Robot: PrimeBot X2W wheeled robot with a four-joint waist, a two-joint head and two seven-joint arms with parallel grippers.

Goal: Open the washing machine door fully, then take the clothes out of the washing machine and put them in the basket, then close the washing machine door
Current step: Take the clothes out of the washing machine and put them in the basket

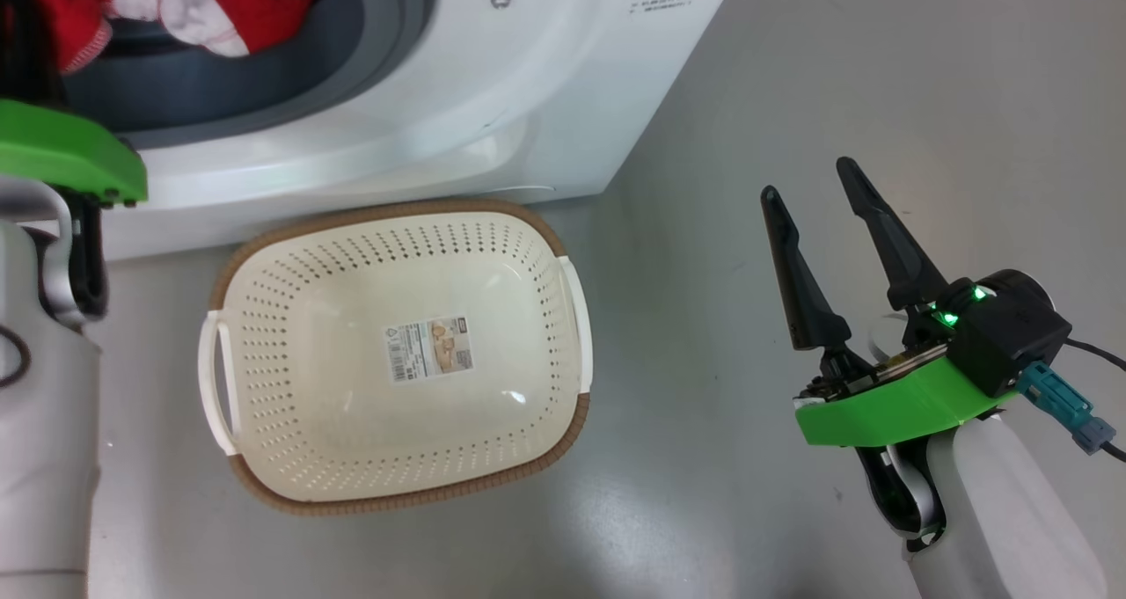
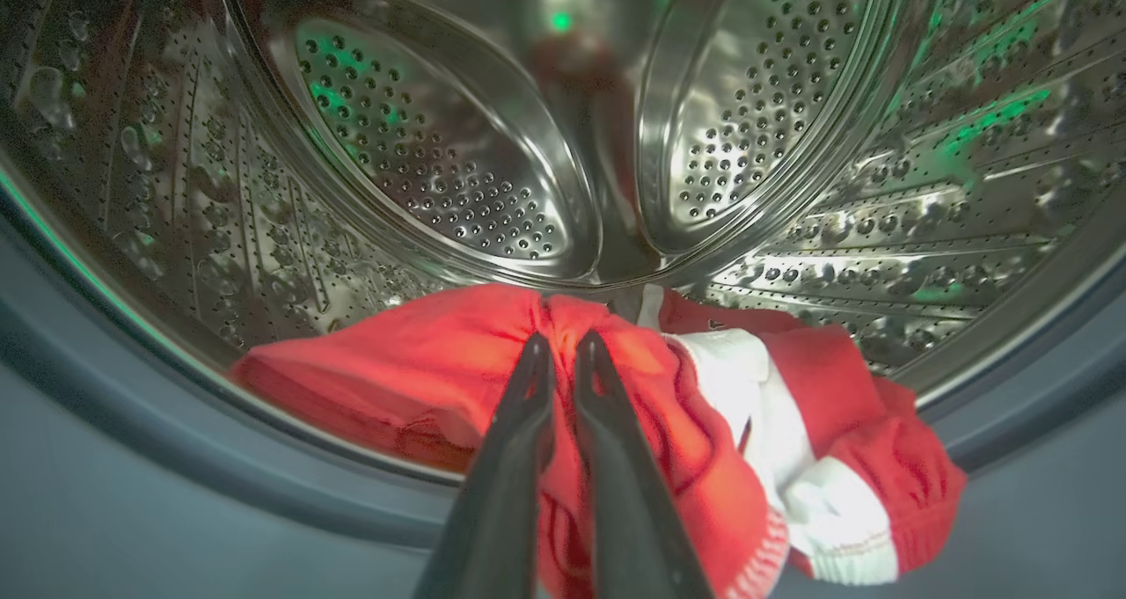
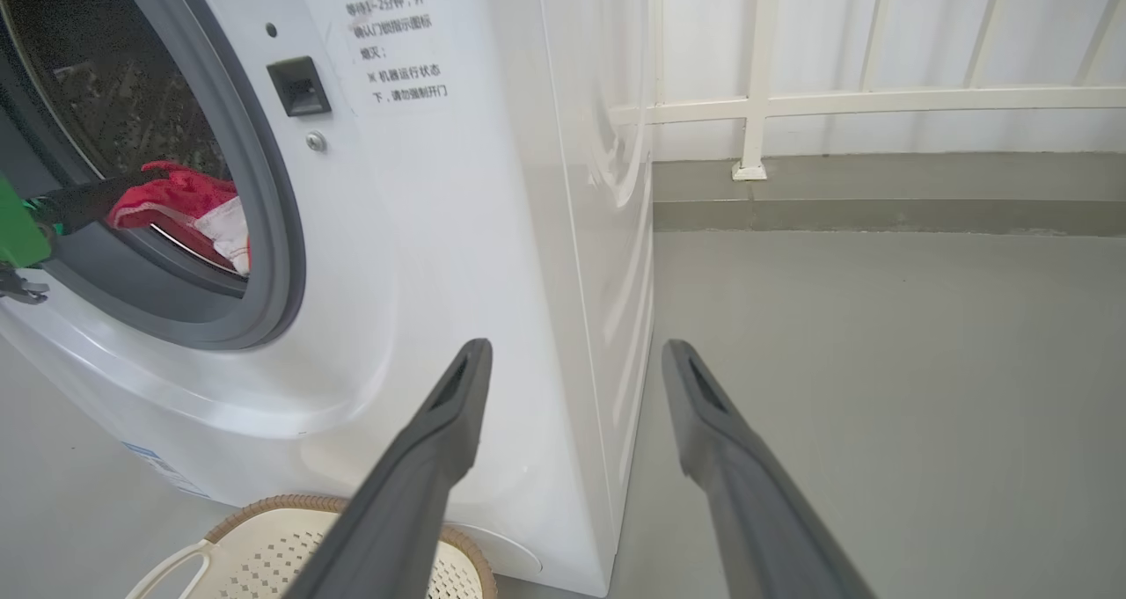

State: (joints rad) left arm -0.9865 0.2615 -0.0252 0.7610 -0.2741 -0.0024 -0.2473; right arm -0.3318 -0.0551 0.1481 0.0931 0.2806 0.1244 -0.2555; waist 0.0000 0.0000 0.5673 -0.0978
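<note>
Clothes (image 2: 422, 370) lie at the drum's (image 2: 440, 142) front lip, pinched in our left gripper's (image 2: 563, 342) nearly closed jaws. We should lift them clear of the grey ring (image 2: 176, 458) before swinging over the basket (image 1: 308, 361); our right gripper (image 1: 807, 178) hangs wide, empty.

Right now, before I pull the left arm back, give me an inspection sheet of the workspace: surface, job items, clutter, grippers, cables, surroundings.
Surface: smooth grey floor, slightly glossy.
Job's things: washing machine with its opening uncovered; red and white clothes bunched at the front lip of the steel drum; basket on the floor just in front of the machine, no clothes in it yet.
Clutter: nothing seen.
Grippers: left gripper inside the drum mouth, shut on the clothes; right gripper open, holding nothing, over the floor to the right of the basket.
Cables: one dark cable at the right wrist, well away from the basket.
Surroundings: white railing beyond the machine.
</note>
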